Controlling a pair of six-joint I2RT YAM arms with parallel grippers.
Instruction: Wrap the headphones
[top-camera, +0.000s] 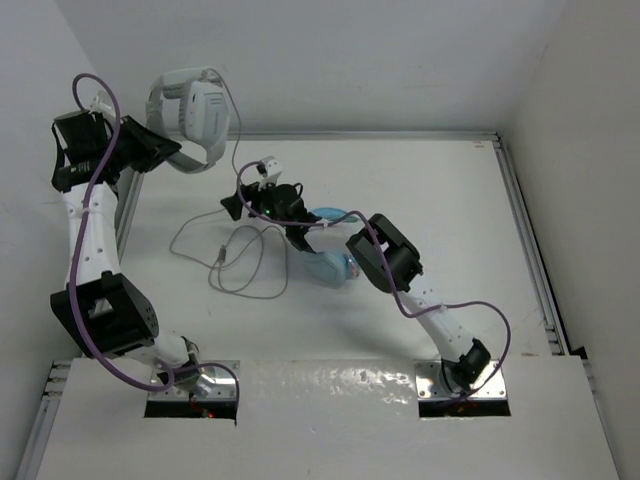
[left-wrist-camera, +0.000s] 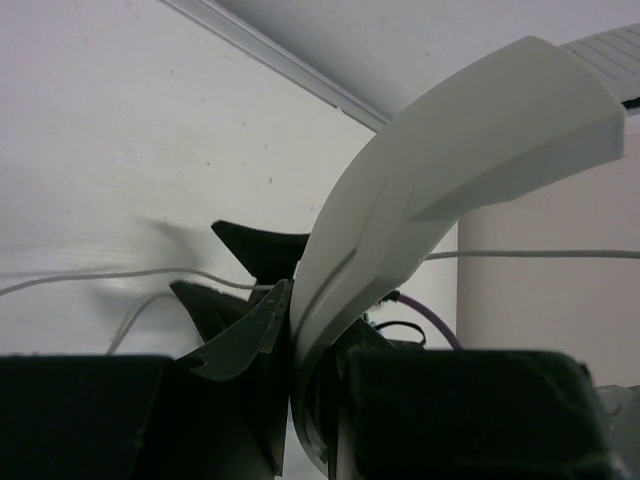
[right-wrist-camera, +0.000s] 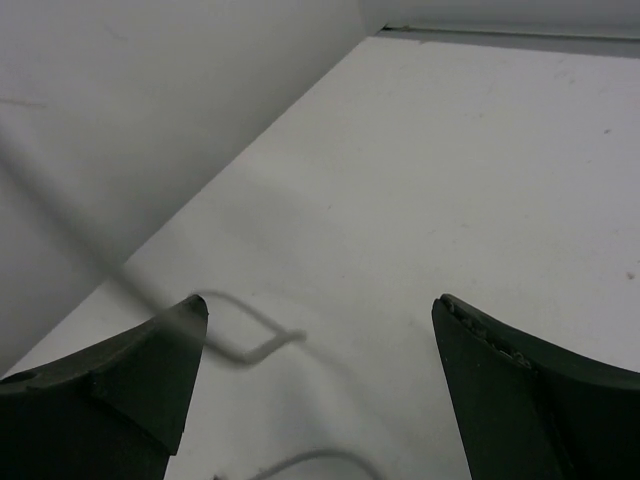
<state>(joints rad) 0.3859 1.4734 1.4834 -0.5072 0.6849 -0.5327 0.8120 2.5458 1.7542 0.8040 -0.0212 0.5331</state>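
The headphones (top-camera: 195, 110) hang in the air at the back left, white and light grey, one ear cup facing the camera. My left gripper (top-camera: 160, 152) is shut on their headband (left-wrist-camera: 420, 170), which curves up between its fingers (left-wrist-camera: 245, 335). The thin whitish cable (top-camera: 235, 270) drops from the headphones and lies in loose loops on the table. My right gripper (top-camera: 245, 192) hovers open just above those loops, the cable between its fingertips (right-wrist-camera: 320, 310). A bend of the cable (right-wrist-camera: 250, 345) shows on the table near its left finger.
A light blue round container lies on the table under my right forearm. A metal rail (top-camera: 525, 250) runs along the table's right edge, and white walls close in the back and the left. The purple arm cables (top-camera: 230, 120) hang near the raised headphones.
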